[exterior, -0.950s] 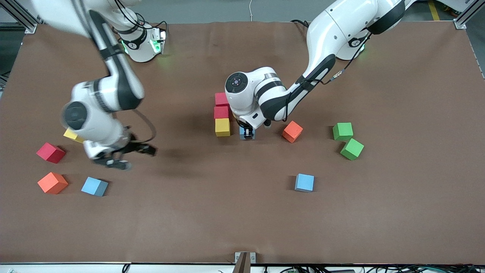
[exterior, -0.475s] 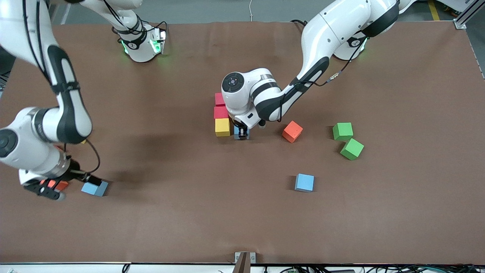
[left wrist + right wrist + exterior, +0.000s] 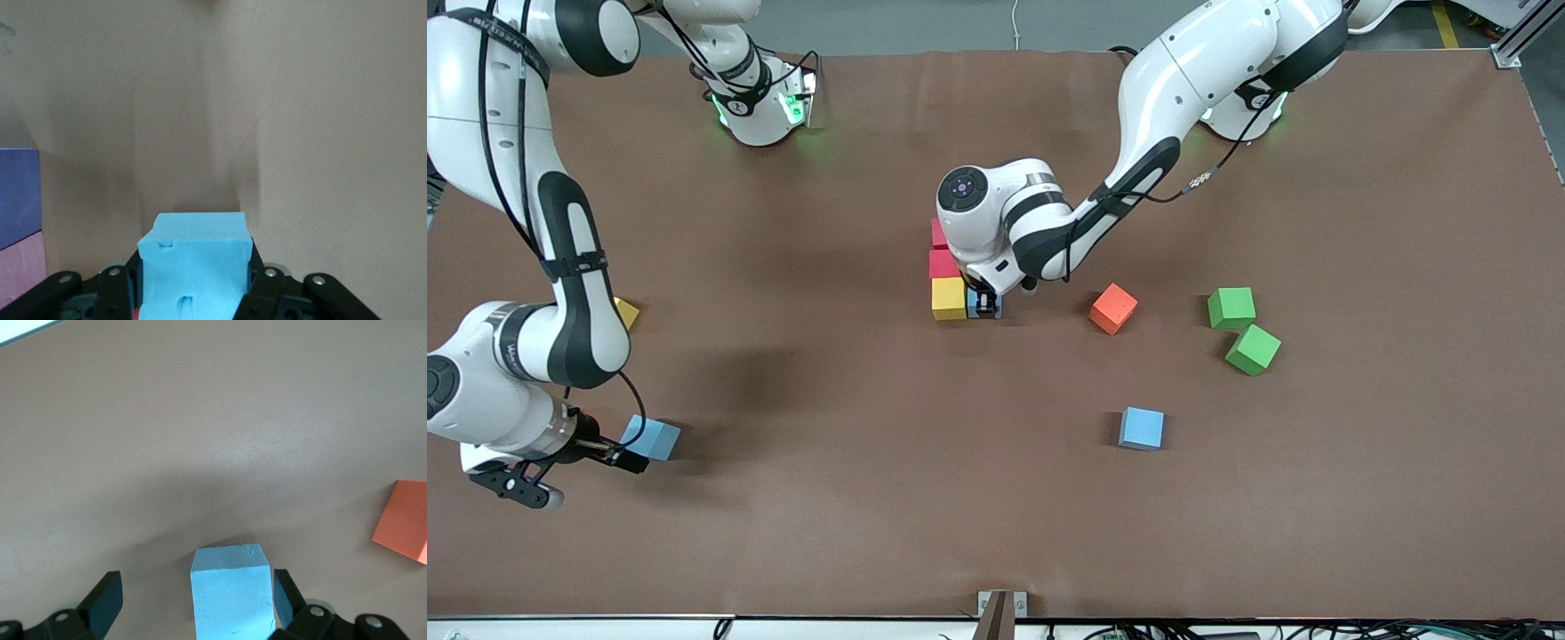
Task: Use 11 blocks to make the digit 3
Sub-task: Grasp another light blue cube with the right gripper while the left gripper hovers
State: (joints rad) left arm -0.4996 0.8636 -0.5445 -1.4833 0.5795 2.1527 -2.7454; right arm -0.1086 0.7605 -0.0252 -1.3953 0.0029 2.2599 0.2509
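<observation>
Blocks: orange block [image 3: 1112,308], green pair [image 3: 1243,329] near left gripper [image 3: 984,307].

Bare table [image 3: 978,498] lies open nearest the front camera, with one lone blue block [image 3: 1142,428] standing there.

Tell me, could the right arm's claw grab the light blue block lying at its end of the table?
Probably yes. The right claw is open and the light blue block is still below its fingers, with only bare table around it. The orange block lies off to one side, out of the way.
</observation>
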